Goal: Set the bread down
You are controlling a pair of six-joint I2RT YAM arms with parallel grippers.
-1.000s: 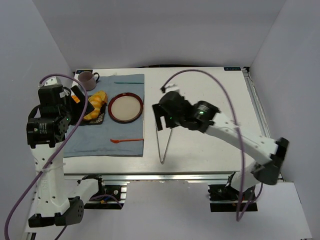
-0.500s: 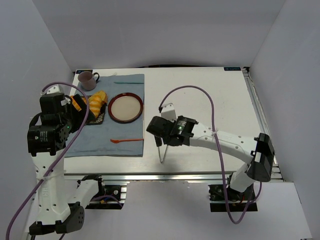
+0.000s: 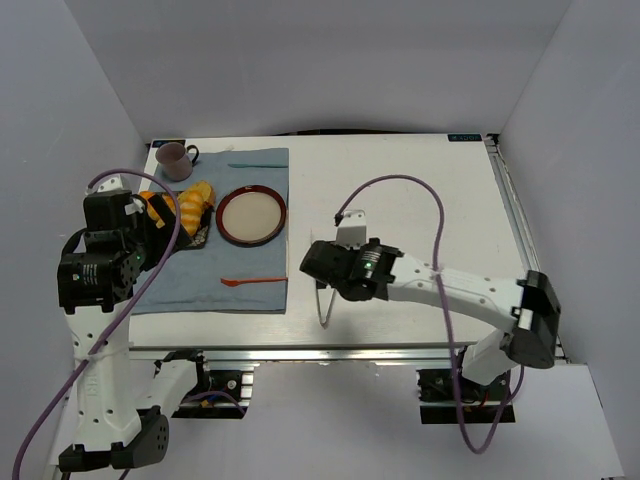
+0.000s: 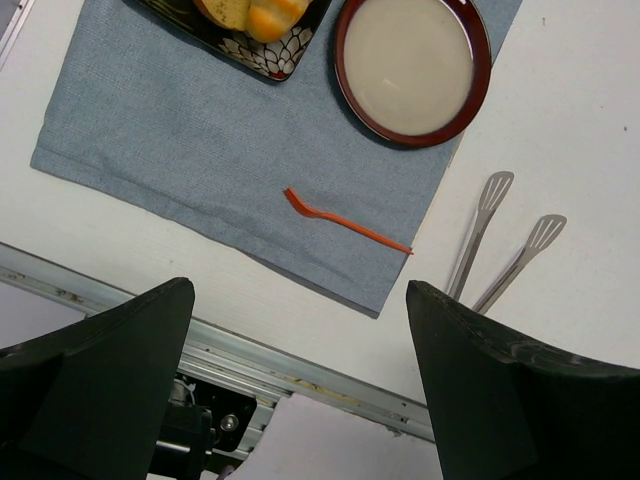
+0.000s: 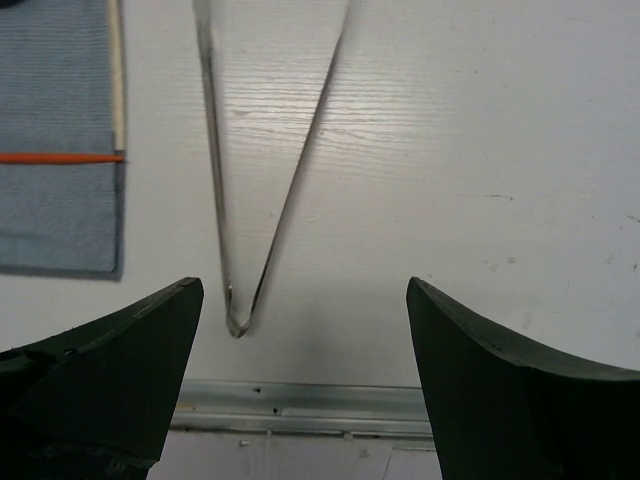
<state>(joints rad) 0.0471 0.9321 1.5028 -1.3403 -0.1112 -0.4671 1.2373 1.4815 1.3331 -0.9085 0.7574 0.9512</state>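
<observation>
At the top edge of the left wrist view, the bread lies on the patterned tray, beside the round plate. Both sets of jaws are apart and empty. The left gripper hangs by the cloth, and the right gripper hangs over the tongs on the counter, low in the frame. We judge the tongs are for lifting the bread.

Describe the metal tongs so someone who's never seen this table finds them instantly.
On the white table, find the blue cloth on the left. Just off its right edge, near the front, lie the tongs: two shiny metal arms joined in a V, unlike the orange utensil on the cloth.
</observation>
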